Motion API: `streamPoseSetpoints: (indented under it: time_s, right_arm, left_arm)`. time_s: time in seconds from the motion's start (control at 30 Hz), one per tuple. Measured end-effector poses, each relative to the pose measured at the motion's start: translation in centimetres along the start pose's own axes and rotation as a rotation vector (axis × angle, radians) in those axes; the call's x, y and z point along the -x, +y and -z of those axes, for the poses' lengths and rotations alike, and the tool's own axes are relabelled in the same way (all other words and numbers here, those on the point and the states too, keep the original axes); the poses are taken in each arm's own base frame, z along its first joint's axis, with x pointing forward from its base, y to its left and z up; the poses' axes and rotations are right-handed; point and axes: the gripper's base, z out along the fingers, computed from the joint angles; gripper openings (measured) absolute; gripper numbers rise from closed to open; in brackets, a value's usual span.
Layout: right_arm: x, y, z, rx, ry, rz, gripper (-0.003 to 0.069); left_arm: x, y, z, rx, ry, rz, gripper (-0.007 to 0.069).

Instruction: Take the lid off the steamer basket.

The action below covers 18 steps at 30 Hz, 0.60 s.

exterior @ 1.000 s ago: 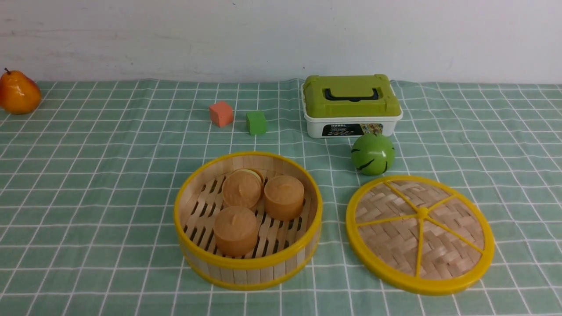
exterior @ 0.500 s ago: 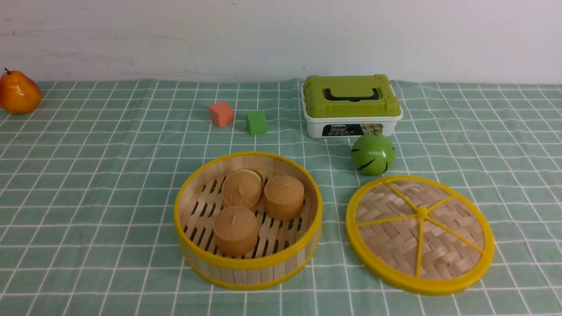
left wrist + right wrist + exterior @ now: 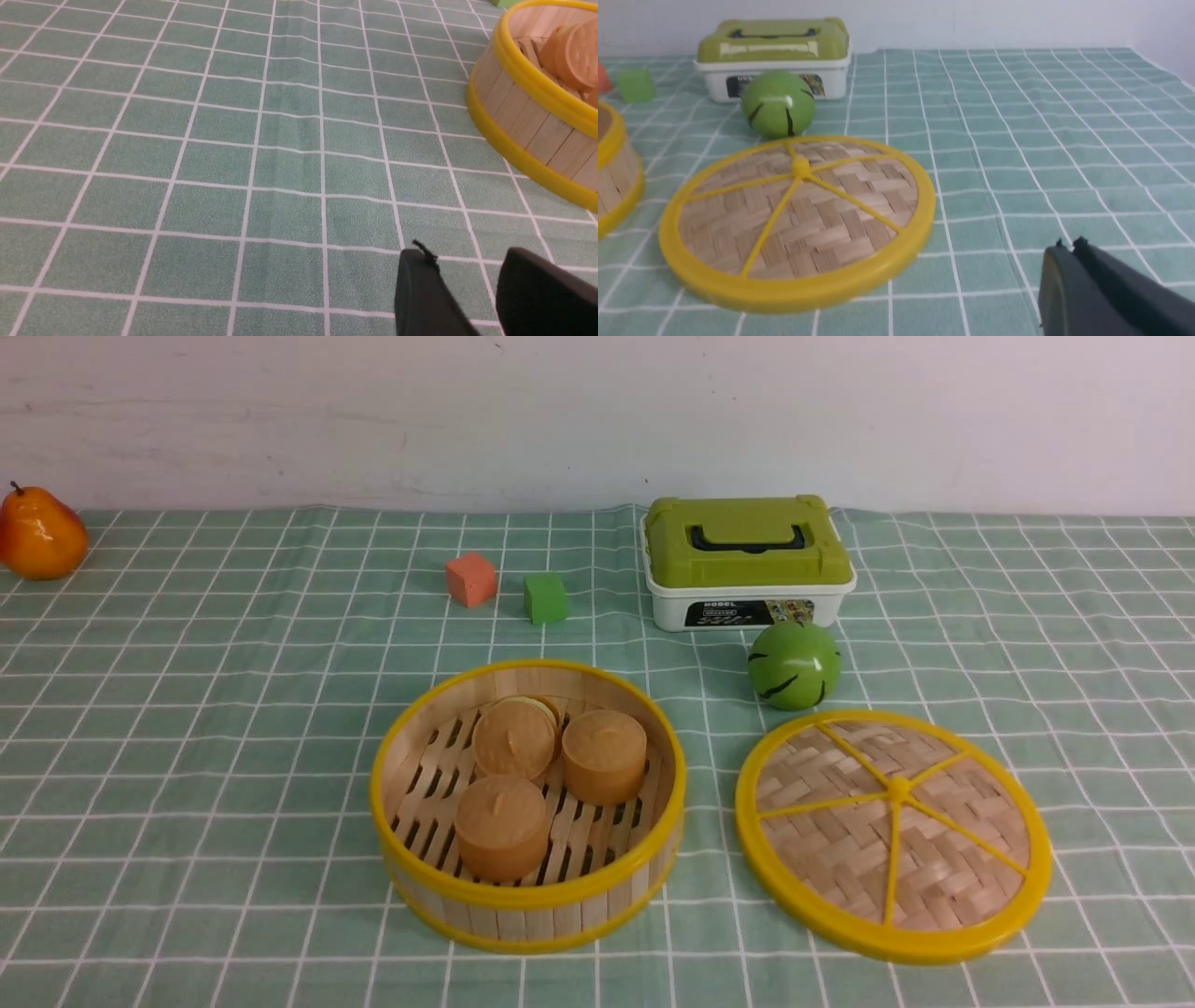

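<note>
I am seeing the lid (image 3: 893,834) lying flat on the cloth at the lower right of the front view, just beside the basket (image 3: 527,896), already off. It is lying nearer my right gripper (image 3: 1066,254), whose jaws are clenched on nothing. My left gripper (image 3: 467,275) is showing a gap, released. I am counting one lid, one basket, three buns (image 3: 501,826), two blocks (image 3: 470,578).

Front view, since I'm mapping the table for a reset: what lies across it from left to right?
pear → orange cube → green cube → steamer basket → green ball → lid
</note>
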Motion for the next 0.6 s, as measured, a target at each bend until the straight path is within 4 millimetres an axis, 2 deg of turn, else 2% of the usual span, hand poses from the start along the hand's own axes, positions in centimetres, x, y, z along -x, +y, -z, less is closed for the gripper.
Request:
streamPoseSetpoints:
  time_s: [0.2,0.6]
  right_arm:
    - [-0.87,-0.11,0.06,-0.015,0.101,-0.012,-0.0013]
    - [-0.92,-0.12,0.12,-0.016,0.117,-0.013,-0.0008]
  left_arm:
    - [0.0,0.0,0.0,0.0,0.0,0.0,0.0239]
    - [0.0,0.0,0.0,0.0,0.0,0.0,0.0239]
